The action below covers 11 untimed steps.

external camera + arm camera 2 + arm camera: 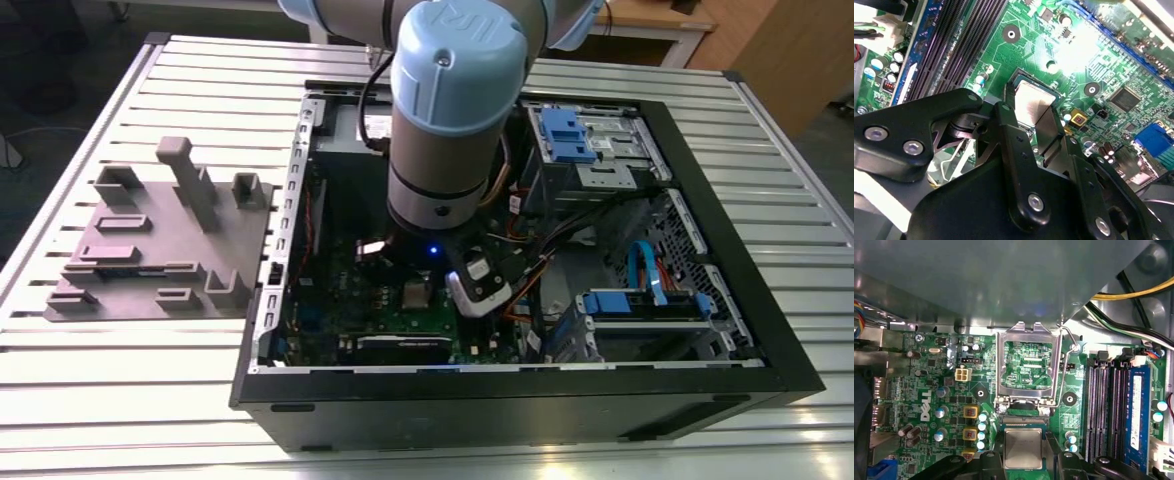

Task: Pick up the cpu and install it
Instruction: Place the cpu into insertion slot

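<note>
Silver-grey metal is catching the light between the fingers [1006,125] of the gripper [1024,456] – that is the cpu [1023,447], and the claw is gripping it by two opposite edges, leaving its top face and the corners free for lining up. It is hanging flat, directly over or already in the socket [1023,421]; how deep it is sitting cannot be told. The load plate [1000,365] is standing swung back beside the socket, which is keeping the opening clear. The arm [454,100] is reaching straight down into the computer case [534,400], which is lying on its side on the slatted table [134,400] and holding the motherboard [929,390], cables and blue-fronted drive bays [577,135]. The purple-grey tray [147,250] is resting beside the case – bearing upright blocks.
</note>
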Motion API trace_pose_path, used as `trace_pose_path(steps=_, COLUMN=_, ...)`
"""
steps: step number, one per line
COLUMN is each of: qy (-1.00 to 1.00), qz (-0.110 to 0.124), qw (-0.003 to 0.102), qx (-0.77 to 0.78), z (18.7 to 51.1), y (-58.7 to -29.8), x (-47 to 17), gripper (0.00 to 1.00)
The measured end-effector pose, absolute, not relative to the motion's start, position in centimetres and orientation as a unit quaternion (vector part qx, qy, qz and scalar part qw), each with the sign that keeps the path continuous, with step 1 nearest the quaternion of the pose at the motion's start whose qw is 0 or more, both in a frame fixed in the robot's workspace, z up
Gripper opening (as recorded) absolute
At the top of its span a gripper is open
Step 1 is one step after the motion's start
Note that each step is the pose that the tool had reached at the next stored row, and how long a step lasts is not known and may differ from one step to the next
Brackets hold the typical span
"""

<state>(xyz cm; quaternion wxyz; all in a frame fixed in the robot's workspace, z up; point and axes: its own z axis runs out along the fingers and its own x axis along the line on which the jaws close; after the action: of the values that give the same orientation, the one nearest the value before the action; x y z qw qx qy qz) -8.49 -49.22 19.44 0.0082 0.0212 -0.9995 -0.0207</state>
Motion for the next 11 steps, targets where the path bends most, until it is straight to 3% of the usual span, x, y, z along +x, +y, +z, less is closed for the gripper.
trace_pose_path(steps=11, qy=-1.000, qz=-0.021, qw=0.008, qx=0.007, z=19.41, y=-49.00, x=-8.62, gripper=0.42)
